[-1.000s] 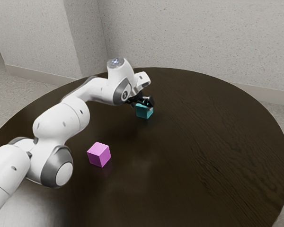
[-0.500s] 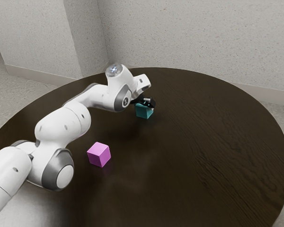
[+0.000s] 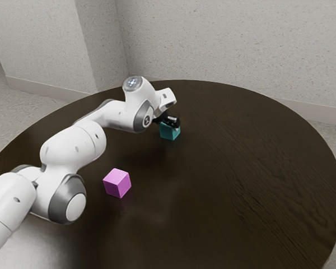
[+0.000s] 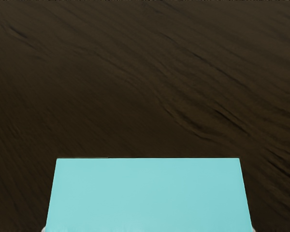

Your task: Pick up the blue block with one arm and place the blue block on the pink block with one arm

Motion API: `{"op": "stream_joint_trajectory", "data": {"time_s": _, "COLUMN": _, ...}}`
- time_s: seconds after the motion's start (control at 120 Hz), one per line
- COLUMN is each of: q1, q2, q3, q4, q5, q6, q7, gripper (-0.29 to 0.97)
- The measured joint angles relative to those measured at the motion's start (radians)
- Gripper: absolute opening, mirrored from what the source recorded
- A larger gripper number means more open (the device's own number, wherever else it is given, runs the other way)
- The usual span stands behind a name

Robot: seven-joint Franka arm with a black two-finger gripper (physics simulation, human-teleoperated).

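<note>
The blue block (image 3: 169,133), teal in colour, is on the dark round table (image 3: 252,168) toward its far side. My black gripper (image 3: 169,124) comes down on it from above, and its fingers hug the block's two sides, shut on it. In the wrist view the blue block (image 4: 147,193) lies large and close right under my hand. The pink block (image 3: 117,183) rests on the table nearer the front, well to the exterior view's left of the blue block, with nothing on top.
My white arm (image 3: 73,151) stretches over the table's left part, passing just behind the pink block. The table's rim curves round at the exterior view's right and back. A pale wall stands behind the table.
My hand and the blue block have shifted slightly toward the exterior view's left and up. The arm's upper joints have turned a little. The pink block has stayed put.
</note>
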Motion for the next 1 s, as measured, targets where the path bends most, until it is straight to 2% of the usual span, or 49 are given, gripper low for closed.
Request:
{"op": "stream_joint_trajectory", "data": {"time_s": 0.142, "q1": -0.002, "q2": -0.059, "q3": 0.001, "q4": -0.072, "q5": 0.002, "q6": 0.001, "q7": 0.001, "gripper": 0.37}}
{"op": "stream_joint_trajectory", "data": {"time_s": 0.25, "q1": -0.009, "q2": -0.152, "q3": 0.0, "q4": -0.115, "q5": 0.003, "q6": -0.007, "q7": 0.001, "gripper": 0.36}}
{"op": "stream_joint_trajectory", "data": {"time_s": 0.475, "q1": -0.002, "q2": -0.297, "q3": -0.034, "q4": -0.127, "q5": 0.002, "q6": -0.088, "q7": 0.002, "gripper": 0.37}}
{"op": "stream_joint_trajectory", "data": {"time_s": 0.542, "q1": -0.011, "q2": -0.34, "q3": -0.035, "q4": -0.171, "q5": 0.003, "q6": -0.111, "q7": 0.003, "gripper": 0.37}}
{"op": "stream_joint_trajectory", "data": {"time_s": 0.6, "q1": -0.022, "q2": -0.454, "q3": -0.036, "q4": -0.345, "q5": 0.004, "q6": -0.111, "q7": 0.004, "gripper": 0.37}}
{"op": "stream_joint_trajectory", "data": {"time_s": 0.683, "q1": -0.038, "q2": -0.704, "q3": -0.037, "q4": -0.748, "q5": 0.002, "q6": -0.053, "q7": 0.006, "gripper": 0.37}}
{"op": "stream_joint_trajectory", "data": {"time_s": 0.767, "q1": -0.055, "q2": -0.897, "q3": -0.036, "q4": -1.04, "q5": 0.009, "q6": 0.02, "q7": 0.006, "gripper": 0.37}}
{"op": "stream_joint_trajectory", "data": {"time_s": 0.892, "q1": -0.062, "q2": -1.128, "q3": -0.043, "q4": -1.364, "q5": 0.024, "q6": 0.114, "q7": 0.006, "gripper": 0.37}}
{"op": "stream_joint_trajectory", "data": {"time_s": 1.0, "q1": -0.052, "q2": -1.254, "q3": -0.06, "q4": -1.57, "q5": 0.029, "q6": 0.199, "q7": 0.013, "gripper": 0.37}}
